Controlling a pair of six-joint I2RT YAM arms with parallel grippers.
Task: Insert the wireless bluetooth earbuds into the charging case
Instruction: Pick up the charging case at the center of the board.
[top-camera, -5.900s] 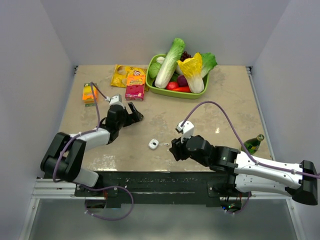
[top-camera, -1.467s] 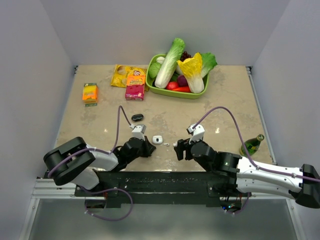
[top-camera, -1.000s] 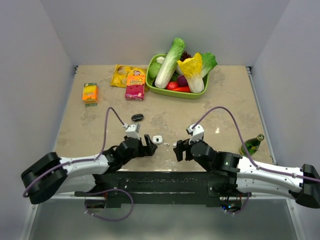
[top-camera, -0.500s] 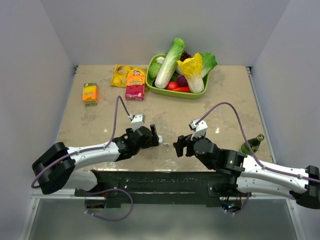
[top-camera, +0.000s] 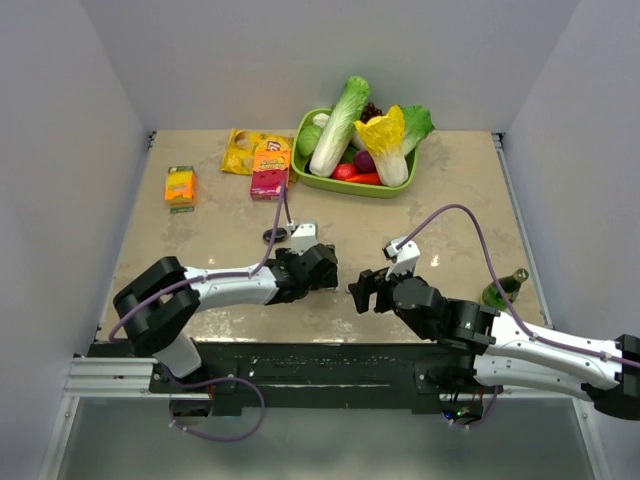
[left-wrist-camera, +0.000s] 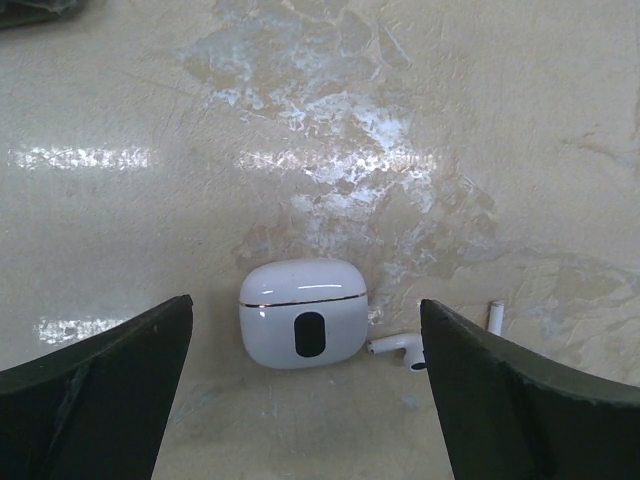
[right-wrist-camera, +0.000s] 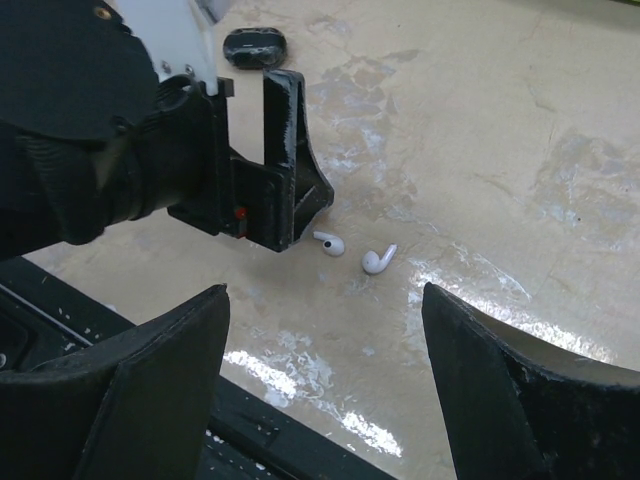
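The charging case (left-wrist-camera: 303, 325) is white and glossy with its lid shut, and it lies flat on the beige table. In the left wrist view it sits between the tips of my open left gripper (left-wrist-camera: 305, 303), which hovers above it and touches nothing. One white earbud (left-wrist-camera: 400, 348) lies just right of the case, and the stem of the second (left-wrist-camera: 494, 317) shows a little further right. In the right wrist view both earbuds (right-wrist-camera: 328, 243) (right-wrist-camera: 378, 260) lie beside the left gripper's fingers (right-wrist-camera: 285, 170). My right gripper (right-wrist-camera: 325, 300) is open and empty, short of the earbuds. In the top view the left gripper (top-camera: 318, 264) hides the case.
A small black object (top-camera: 272, 236) lies behind the left gripper. A green basket (top-camera: 350, 186) of vegetables, a pink snack box (top-camera: 270, 172), a yellow bag (top-camera: 240, 150) and an orange box (top-camera: 180, 186) stand at the back. A green bottle (top-camera: 505, 288) is at the right.
My left gripper has swung forward and to the right and now covers the case in the top view. My right gripper has shifted slightly and stays open.
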